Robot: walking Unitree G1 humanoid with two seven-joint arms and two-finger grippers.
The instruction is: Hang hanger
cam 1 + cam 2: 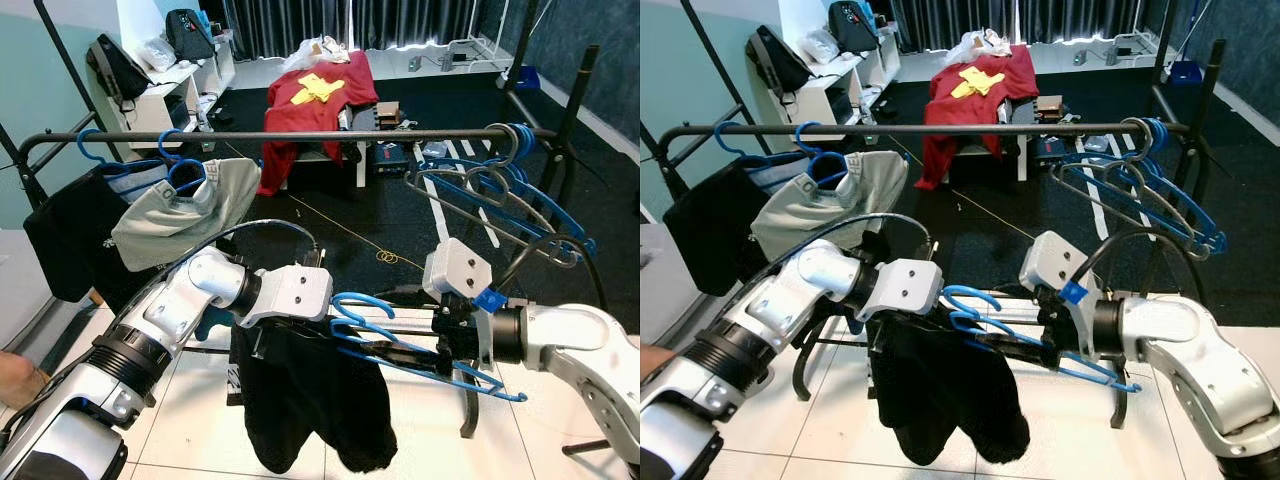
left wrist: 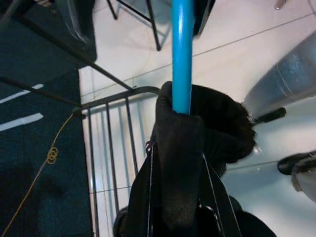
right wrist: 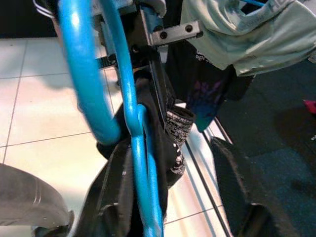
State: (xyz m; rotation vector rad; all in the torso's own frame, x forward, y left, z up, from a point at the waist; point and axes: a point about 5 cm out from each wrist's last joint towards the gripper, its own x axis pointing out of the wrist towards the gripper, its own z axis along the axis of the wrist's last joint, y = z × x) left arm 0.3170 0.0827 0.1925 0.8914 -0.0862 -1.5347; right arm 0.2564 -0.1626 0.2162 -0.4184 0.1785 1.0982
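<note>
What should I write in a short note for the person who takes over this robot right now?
Left gripper: at the black garment, fingers hidden by cloth.
Right gripper: at the blue hanger; grip not clear.
The hanger is held between both arms, below the clothes rail.
Done: one end of the hanger is at the garment.
Left: get the garment onto the hanger, then lift the hook onto the rail, between the grey shirt and the empty hangers.

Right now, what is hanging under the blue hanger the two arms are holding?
A black garment hangs from the left gripper over the white tile floor. The cloth covers the hanger's left end and the left gripper's jaws.
</note>
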